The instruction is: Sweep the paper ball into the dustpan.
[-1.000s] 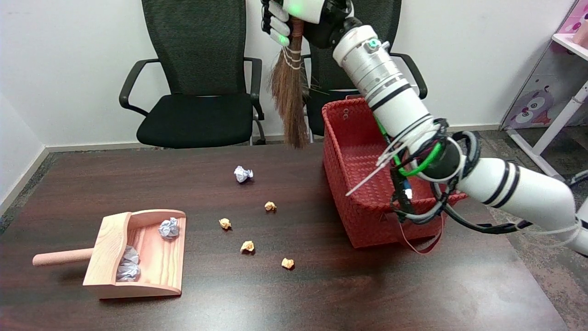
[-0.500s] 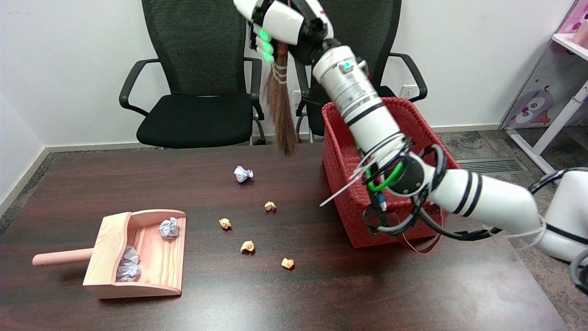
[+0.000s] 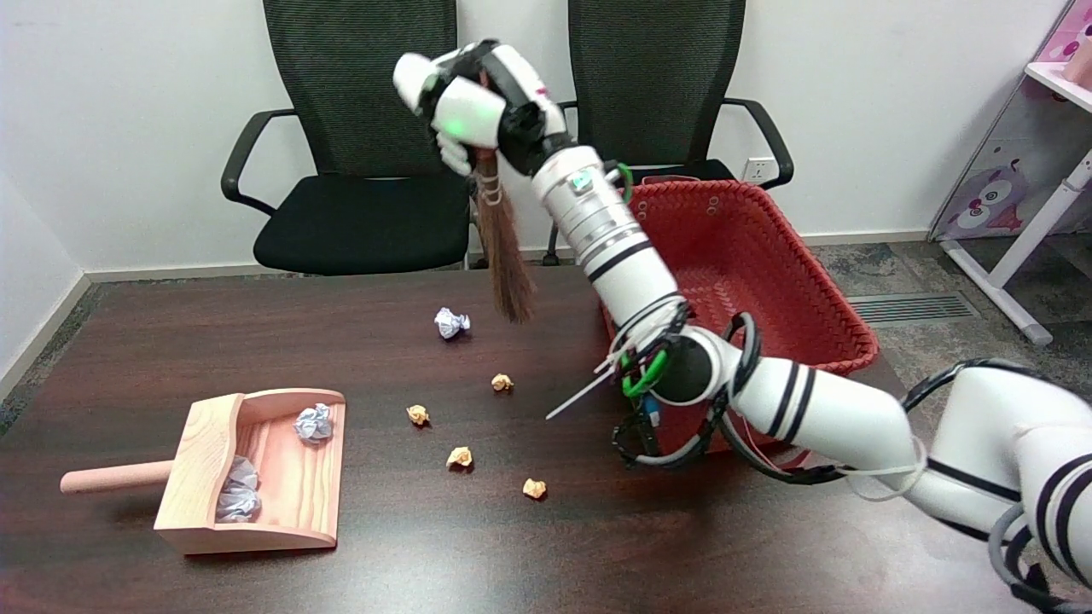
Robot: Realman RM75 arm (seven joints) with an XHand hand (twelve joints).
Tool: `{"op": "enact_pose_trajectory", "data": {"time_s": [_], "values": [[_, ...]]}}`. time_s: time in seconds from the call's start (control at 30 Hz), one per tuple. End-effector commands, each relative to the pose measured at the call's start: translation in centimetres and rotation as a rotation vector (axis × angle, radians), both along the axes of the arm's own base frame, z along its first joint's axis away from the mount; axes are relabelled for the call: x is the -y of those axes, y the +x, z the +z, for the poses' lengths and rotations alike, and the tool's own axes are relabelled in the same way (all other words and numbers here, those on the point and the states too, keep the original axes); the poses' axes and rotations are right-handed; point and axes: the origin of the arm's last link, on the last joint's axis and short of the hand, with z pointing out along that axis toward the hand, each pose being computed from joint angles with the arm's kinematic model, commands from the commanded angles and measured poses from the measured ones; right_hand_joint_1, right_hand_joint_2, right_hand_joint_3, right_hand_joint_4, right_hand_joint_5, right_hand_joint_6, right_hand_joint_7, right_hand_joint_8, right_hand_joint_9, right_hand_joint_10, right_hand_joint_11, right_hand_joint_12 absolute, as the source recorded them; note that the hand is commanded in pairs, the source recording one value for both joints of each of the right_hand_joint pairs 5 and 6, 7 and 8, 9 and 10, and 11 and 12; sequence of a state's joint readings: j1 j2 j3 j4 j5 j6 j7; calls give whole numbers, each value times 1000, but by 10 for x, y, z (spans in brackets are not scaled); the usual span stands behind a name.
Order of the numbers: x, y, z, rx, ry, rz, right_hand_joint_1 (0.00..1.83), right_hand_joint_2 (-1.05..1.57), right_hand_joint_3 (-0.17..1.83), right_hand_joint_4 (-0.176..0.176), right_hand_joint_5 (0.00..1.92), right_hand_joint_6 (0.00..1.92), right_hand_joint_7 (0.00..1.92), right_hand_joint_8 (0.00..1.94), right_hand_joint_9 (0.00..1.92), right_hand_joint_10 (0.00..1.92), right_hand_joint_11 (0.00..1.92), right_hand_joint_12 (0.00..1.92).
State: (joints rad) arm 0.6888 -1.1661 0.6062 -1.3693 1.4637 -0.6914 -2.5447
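A wooden dustpan [image 3: 256, 477] lies at the table's left, its mouth facing right, with two grey-white paper balls [image 3: 314, 422] inside. One more grey-white paper ball [image 3: 450, 322] rests on the table near the middle back. Several small tan paper balls [image 3: 460, 457] are scattered between it and the front. My right hand [image 3: 465, 101] grips the handle of a small brown broom [image 3: 505, 264], bristles hanging down. The bristle tips hover just right of and above the loose grey-white ball, off the table.
A red woven basket [image 3: 768, 281] stands at the table's right, behind my forearm. Two black office chairs [image 3: 367, 170] sit beyond the far edge. A pink shelf unit [image 3: 1049, 128] is at the far right.
My right hand has carried the broom left and down, from above the basket's left side toward the loose grey-white ball. The arm still crosses in front of the basket. The balls and dustpan stayed put.
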Motion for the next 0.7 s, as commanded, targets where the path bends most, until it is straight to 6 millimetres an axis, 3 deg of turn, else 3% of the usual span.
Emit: {"op": "enact_pose_trajectory", "data": {"time_s": [0.03, 0.27, 0.3, 0.33, 0.7], "values": [[38, -41, -54, -332, 191, -186, 858, 738, 1180, 176, 1920, 1920, 1920, 1920, 1920, 1920, 1920, 1920], [50, -47, -65, -418, 260, -249, 855, 462, 1165, 176, 1920, 1920, 1920, 1920, 1920, 1920, 1920, 1920], [51, -50, -65, -444, 263, -251, 852, 421, 1160, 119, 1920, 1920, 1920, 1920, 1920, 1920, 1920, 1920], [54, -50, -64, -463, 264, -248, 848, 395, 1152, 21, 1920, 1920, 1920, 1920, 1920, 1920, 1920, 1920], [84, -41, -54, -542, 252, -259, 832, 350, 1091, 18, 1920, 1920, 1920, 1920, 1920, 1920, 1920, 1920]]}}
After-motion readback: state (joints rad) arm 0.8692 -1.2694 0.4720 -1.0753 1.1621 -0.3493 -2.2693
